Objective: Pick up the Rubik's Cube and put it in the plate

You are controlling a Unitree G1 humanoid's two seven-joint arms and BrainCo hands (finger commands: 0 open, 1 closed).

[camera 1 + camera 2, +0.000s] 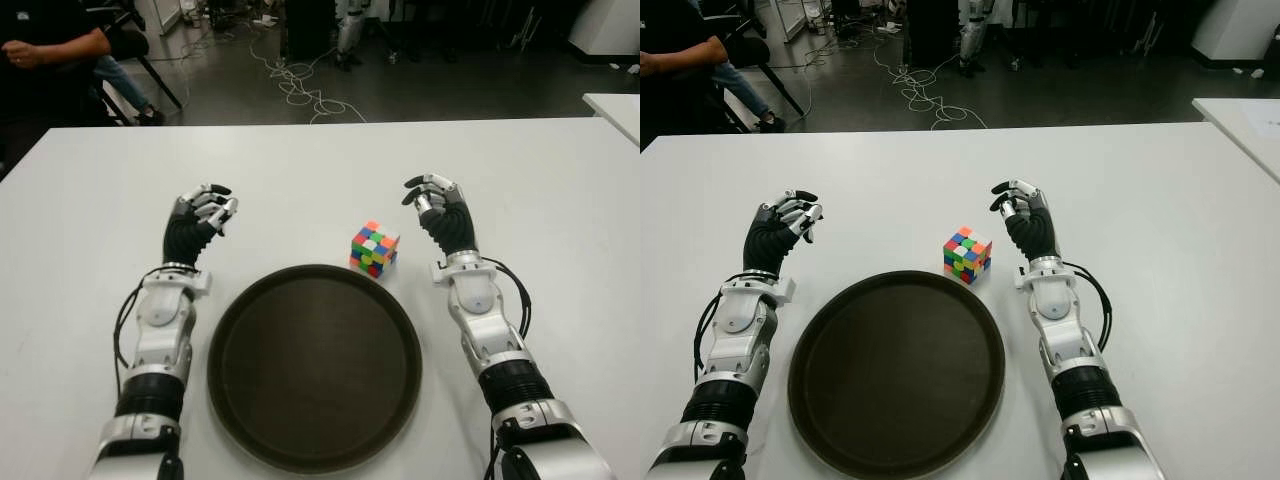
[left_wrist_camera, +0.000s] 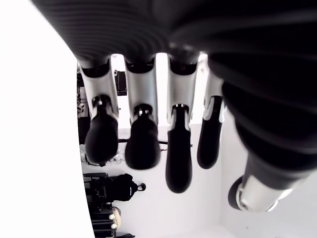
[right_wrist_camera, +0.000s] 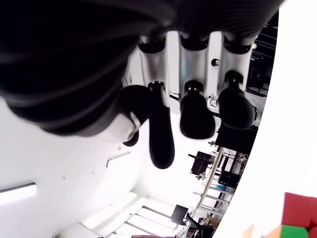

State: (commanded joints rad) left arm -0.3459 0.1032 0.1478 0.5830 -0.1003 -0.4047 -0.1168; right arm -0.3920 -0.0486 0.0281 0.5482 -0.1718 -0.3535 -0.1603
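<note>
Rubik's Cube (image 1: pixel 374 248) sits on the table (image 1: pixel 520 170), touching the plate (image 1: pixel 314 365) rim, just left of the right hand (image 1: pixel 440 210) fingertips (relaxed, empty). Left hand (image 1: pixel 200 220) likewise loose beside the plate.

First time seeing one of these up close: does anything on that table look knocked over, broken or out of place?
Nothing stands out. The Rubik's Cube sits intact beside the dark plate, and both hands, left and right, hold nothing.
</note>
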